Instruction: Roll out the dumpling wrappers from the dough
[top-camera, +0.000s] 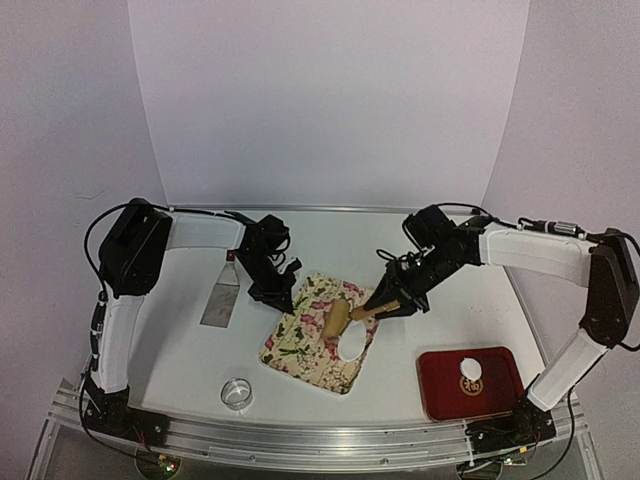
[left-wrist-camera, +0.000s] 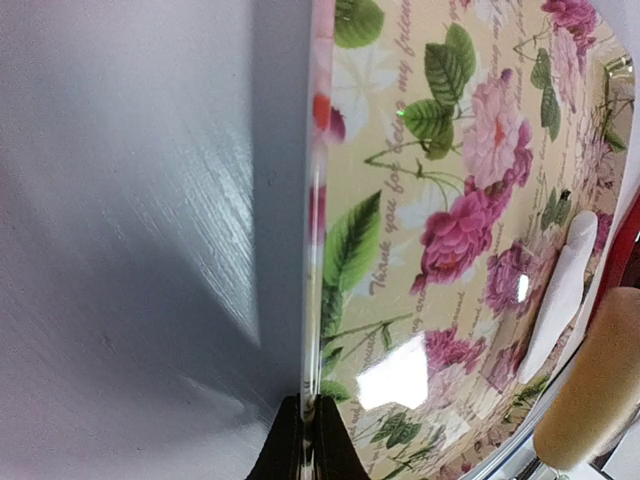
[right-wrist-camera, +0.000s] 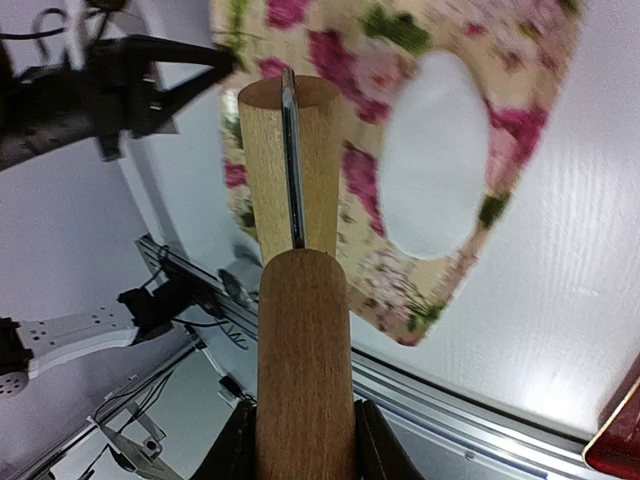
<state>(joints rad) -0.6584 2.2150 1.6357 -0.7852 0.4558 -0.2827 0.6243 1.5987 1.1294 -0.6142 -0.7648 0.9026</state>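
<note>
A floral board (top-camera: 305, 345) lies mid-table. A flat oval piece of white dough (top-camera: 352, 346) lies on its right part, and also shows in the right wrist view (right-wrist-camera: 435, 160) and the left wrist view (left-wrist-camera: 562, 295). My right gripper (top-camera: 388, 305) is shut on the handle of a wooden rolling pin (top-camera: 340, 318). The roller (right-wrist-camera: 290, 170) is over the board just left of the dough. My left gripper (top-camera: 283, 296) is shut on the board's left edge (left-wrist-camera: 312, 250). One small round white dumpling wrapper (top-camera: 471, 372) lies on a red tray (top-camera: 500, 395).
A metal ring cutter (top-camera: 237, 392) stands near the front left. A metal scraper (top-camera: 222, 300) lies left of the board, by the left arm. The red tray is at the front right, near the right arm's base. The aluminium rail (top-camera: 330, 440) runs along the near edge.
</note>
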